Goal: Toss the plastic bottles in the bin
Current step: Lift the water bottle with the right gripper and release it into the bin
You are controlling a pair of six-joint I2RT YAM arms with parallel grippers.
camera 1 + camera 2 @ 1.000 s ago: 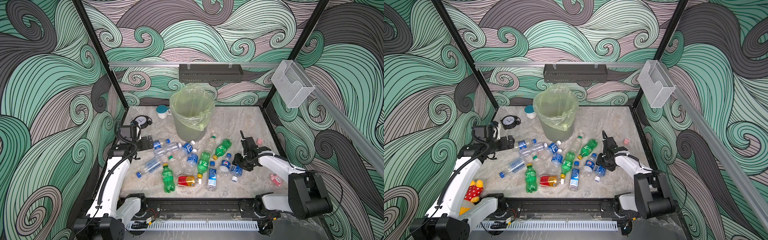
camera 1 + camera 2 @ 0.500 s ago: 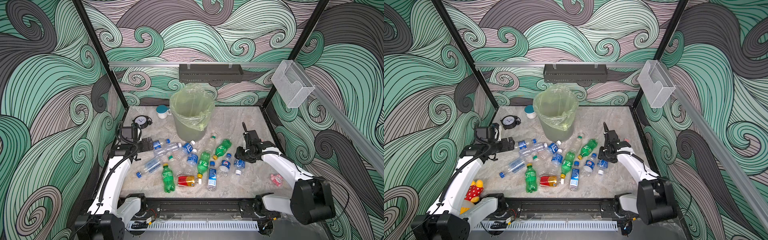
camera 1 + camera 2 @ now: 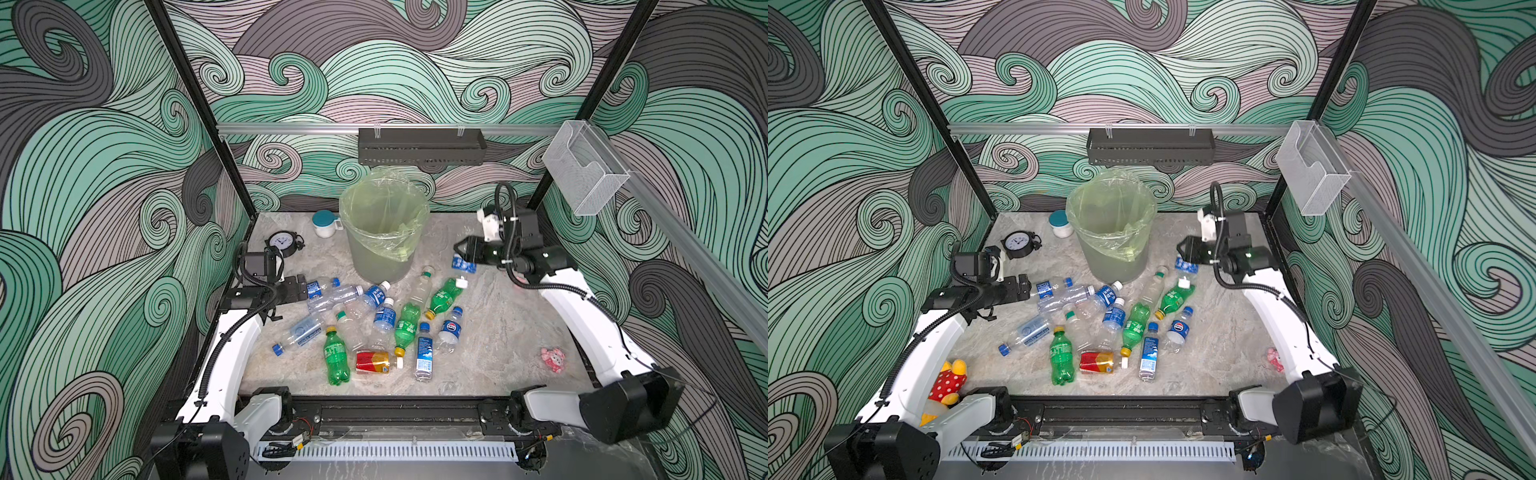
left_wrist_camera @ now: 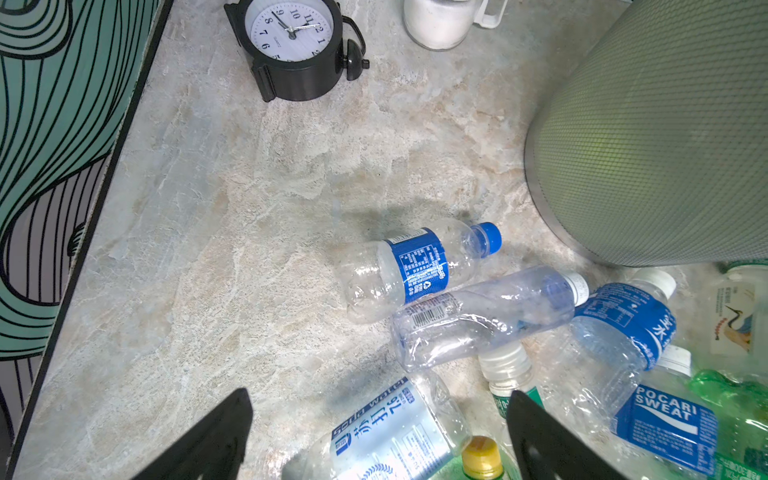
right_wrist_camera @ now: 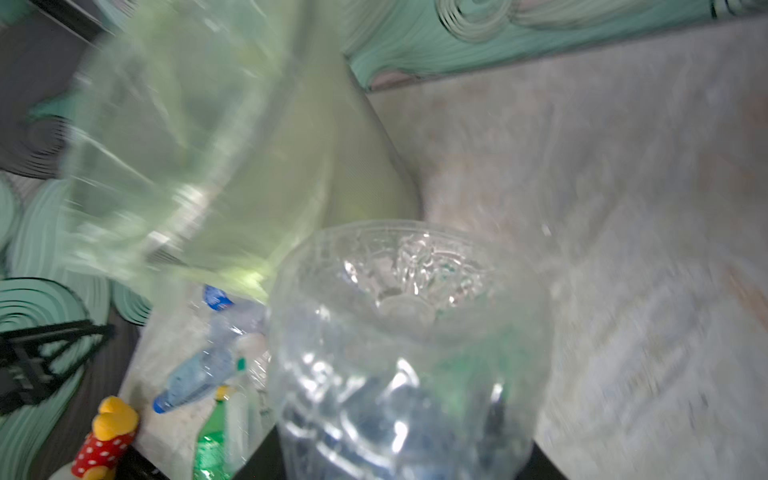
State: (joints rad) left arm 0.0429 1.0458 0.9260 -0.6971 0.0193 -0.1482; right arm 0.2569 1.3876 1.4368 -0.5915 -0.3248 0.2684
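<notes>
The bin, a grey bucket with a yellow-green bag, stands at the back middle in both top views. Several plastic bottles lie scattered in front of it: clear with blue labels, green, one red and yellow. My right gripper hangs in the air right of the bin, shut on a clear blue-labelled bottle. My left gripper is open, low over the left end of the pile, above a clear bottle.
A black alarm clock and a white jar with a teal lid sit left of the bin. A pink toy lies at the right, a yellow and red plush under the left arm. A clear box hangs on the right wall.
My right gripper has lifted the blue-labelled bottle off the table and carried it up and back, to the bin's right side. The left arm has barely moved.
</notes>
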